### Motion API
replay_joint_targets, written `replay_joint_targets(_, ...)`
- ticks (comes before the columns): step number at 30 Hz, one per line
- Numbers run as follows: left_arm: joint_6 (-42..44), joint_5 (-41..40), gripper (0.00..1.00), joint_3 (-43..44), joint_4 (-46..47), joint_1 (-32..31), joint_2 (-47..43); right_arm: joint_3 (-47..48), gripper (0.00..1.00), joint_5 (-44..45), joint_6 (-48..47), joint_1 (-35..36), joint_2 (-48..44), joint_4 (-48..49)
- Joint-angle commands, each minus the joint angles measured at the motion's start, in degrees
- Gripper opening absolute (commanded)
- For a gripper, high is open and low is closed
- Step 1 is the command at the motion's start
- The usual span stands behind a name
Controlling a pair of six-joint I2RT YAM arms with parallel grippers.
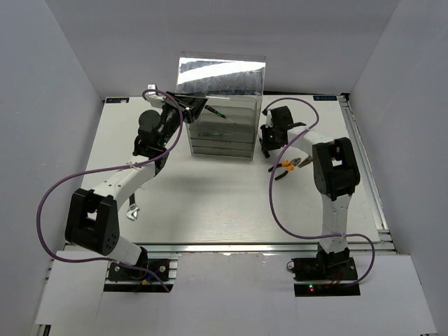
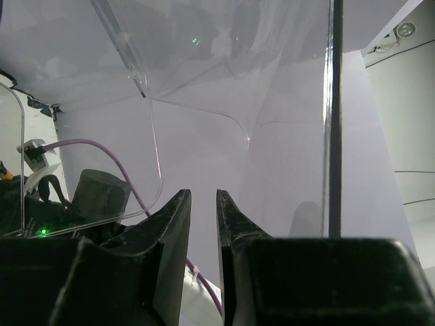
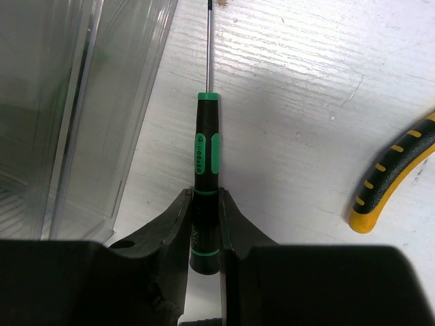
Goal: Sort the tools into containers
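The clear drawer cabinet (image 1: 222,105) stands at the back middle. My left gripper (image 1: 183,106) is at its top left corner, where a clear lid (image 1: 199,105) is held up open. In the left wrist view the jaws (image 2: 203,197) stand a narrow gap apart, with clear plastic (image 2: 204,102) all around. A dark screwdriver (image 1: 218,114) lies in the cabinet. My right gripper (image 1: 268,143) is down at the table, right of the cabinet. It is shut (image 3: 205,198) on a black-and-green screwdriver (image 3: 206,153). Orange-and-black pliers (image 1: 288,166) lie just right of it.
A small silver wrench (image 1: 133,212) lies on the table at the left, beside my left arm. The cabinet's clear wall (image 3: 81,102) is close on the left of the held screwdriver. A pliers handle (image 3: 391,180) lies to its right. Purple cables loop over both arms.
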Motion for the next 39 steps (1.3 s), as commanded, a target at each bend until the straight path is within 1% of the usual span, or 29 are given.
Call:
replay_joint_targets(1, 0.1, 0.1, 0.33, 0.3, 1.6, 0.3, -1.4, -0.1, 0.06, -1.4, 0.3, -0.8, -1.9, -4.0)
replay_joint_targets(3, 0.1, -0.1, 0.33, 0.1, 1.6, 0.3, -1.7, 0.6, 0.0, -4.3, 0.5, -1.7, -2.5, -4.0)
replay_joint_targets(6, 0.1, -0.1, 0.33, 0.1, 1.6, 0.3, -2.0, 1.7, 0.0, -6.7, 0.2, -2.8, -4.7, -3.8)
replay_joint_targets(10, 0.1, -0.3, 0.32, 0.4, 1.6, 0.3, -2.4, 0.4, 0.0, -8.8, 0.1, -4.7, -9.0, -2.9)
replay_joint_targets(13, 0.1, -0.3, 0.32, 0.8, 1.6, 0.3, -2.3, -2.8, 0.0, -12.7, 0.2, -7.0, -13.4, -1.6)
replay_joint_targets(14, 0.2, -0.1, 0.32, 1.0, 1.6, 0.3, -2.2, -5.2, 0.0, -15.1, 0.0, -8.2, -16.1, -0.8)
replay_joint_targets(15, 0.1, 0.0, 0.32, 1.1, 1.6, 0.3, -2.2, -5.3, 0.0, -16.1, 0.0, -8.9, -17.6, 0.5)
replay_joint_targets(16, 0.1, 0.1, 0.32, 1.1, 1.6, 0.3, -2.1, -7.6, 0.0, -17.1, -1.2, -9.4, -19.0, 1.1)
replay_joint_targets(17, 0.1, 0.1, 0.32, 1.2, 1.6, 0.3, -2.3, -9.8, 0.0, -19.6, -3.6, -10.2, -21.9, 1.5)
replay_joint_targets(19, 0.1, 0.0, 0.32, 1.2, 1.6, 0.3, -2.4, -12.1, 0.0, -23.3, -9.7, -10.9, -25.0, 2.6)
replay_joint_targets(20, 0.0, 0.0, 0.33, 1.2, 1.6, 0.2, -2.5, -14.1, 0.0, -27.5, -18.0, -11.3, -27.9, 2.4)
replay_joint_targets(21, 0.0, -0.1, 0.32, 1.3, 1.6, 0.3, -2.6, -14.9, 0.0, -30.0, -23.3, -11.5, -29.4, 1.5)
replay_joint_targets(23, 0.1, 0.1, 0.32, 1.9, 1.6, 0.3, -2.4, -16.8, 0.0, -35.4, -33.6, -11.7, -33.9, -2.8)
replay_joint_targets(24, 0.1, 0.3, 0.32, 2.0, 1.6, 0.3, -2.5, -17.9, 0.0, -37.6, -45.6, -11.8, -35.5, -5.0)
replay_joint_targets(25, 0.2, 0.5, 0.33, 2.3, 1.6, 0.3, -2.5, -18.2, 0.0, -39.4, -51.9, -11.8, -36.8, -11.4)
replay_joint_targets(26, 0.2, 0.6, 0.32, 2.6, 1.6, 0.3, -2.5, -18.2, 0.0, -42.4, -57.4, -11.8, -38.6, -14.8)
replay_joint_targets(27, 0.4, 0.5, 0.32, 2.7, 1.6, 0.3, -2.6, -18.2, 0.0, -43.4, -65.8, -11.7, -39.4, -19.8)
replay_joint_targets(30, 0.3, 0.2, 0.32, 2.5, 1.6, 0.3, -2.9, -17.7, 0.0, -44.7, -75.1, -11.1, -40.2, -25.3)
replay_joint_targets(31, 0.4, 0.0, 0.32, 2.5, 1.6, 0.2, -3.1, -16.6, 0.0, -45.1, -80.6, -10.4, -40.1, -28.9)
replay_joint_targets(33, 0.3, 0.0, 0.32, 2.3, 1.6, 0.3, -3.4, -15.6, 0.0, -45.1, -86.9, -9.2, -39.9, -32.8)
replay_joint_targets(34, 0.3, -0.1, 0.32, 2.5, 1.6, 0.3, -3.4, -15.2, 0.0, -44.1, -90.9, -7.1, -40.0, -34.0)
replay_joint_targets(35, 0.3, 0.0, 0.32, 2.5, 1.6, 0.3, -3.4, -15.2, 0.0, -43.4, -91.9, -5.8, -40.1, -34.7)
replay_joint_targets(36, 0.3, -0.1, 0.32, 2.6, 1.6, 0.3, -3.4, -15.2, 0.0, -42.6, -92.0, -4.2, -40.2, -34.2)
replay_joint_targets(37, 0.3, 0.1, 0.33, 2.8, 1.6, 0.3, -3.5, -15.1, 0.0, -40.6, -91.7, -0.4, -40.2, -33.4)
replay_joint_targets(39, 0.5, 0.1, 0.32, 3.0, 1.6, 0.3, -3.5, -14.0, 0.0, -37.7, -86.3, 4.3, -40.1, -28.6)
